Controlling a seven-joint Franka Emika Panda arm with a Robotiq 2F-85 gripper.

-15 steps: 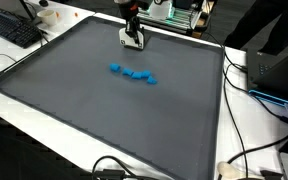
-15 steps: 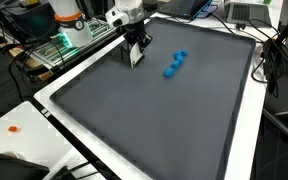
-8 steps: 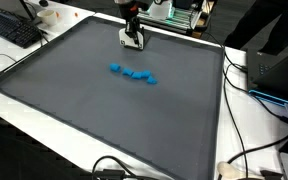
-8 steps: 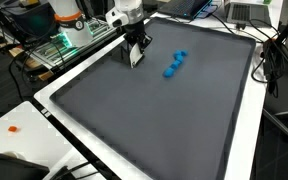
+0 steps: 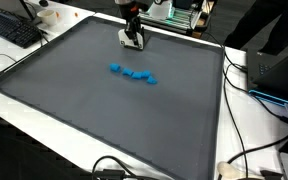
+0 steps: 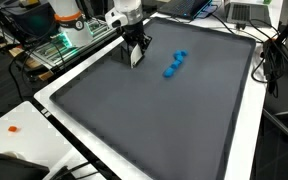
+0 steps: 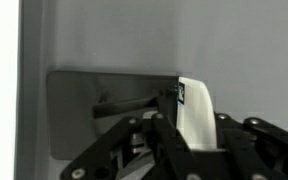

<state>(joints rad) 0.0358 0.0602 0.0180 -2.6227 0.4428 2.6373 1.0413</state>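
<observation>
Tool [image 5: 133, 41] position: over the far part of the dark grey mat [image 5: 94, 110], close to the mat's far edge, pointing down at the surface. In both exterior views it hangs from the arm just above the mat [image 6: 154, 120].

Tool state: the fingers are partly open and opening, next to a white flat piece [image 7: 197, 112]. The wrist view shows this piece upright between the two finger linkages, with a small dark mark on its upper left corner. In an exterior view the white piece [image 6: 135, 61] sticks out below the fingertips. Whether its lower edge touches the mat cannot be told.

Nearby items: a short row of small blue blocks [image 5: 132, 74] lies on the mat, apart from the tool and nearer the mat's middle. The same blue blocks [image 6: 173, 66] lie beside the tool, without contact.

Surroundings: the mat covers most of a white desk [image 5: 254, 130]. A black keyboard [image 5: 14, 30] sits on the desk beyond one corner of the mat. Black cables [image 5: 246, 150] run along one side.
</observation>
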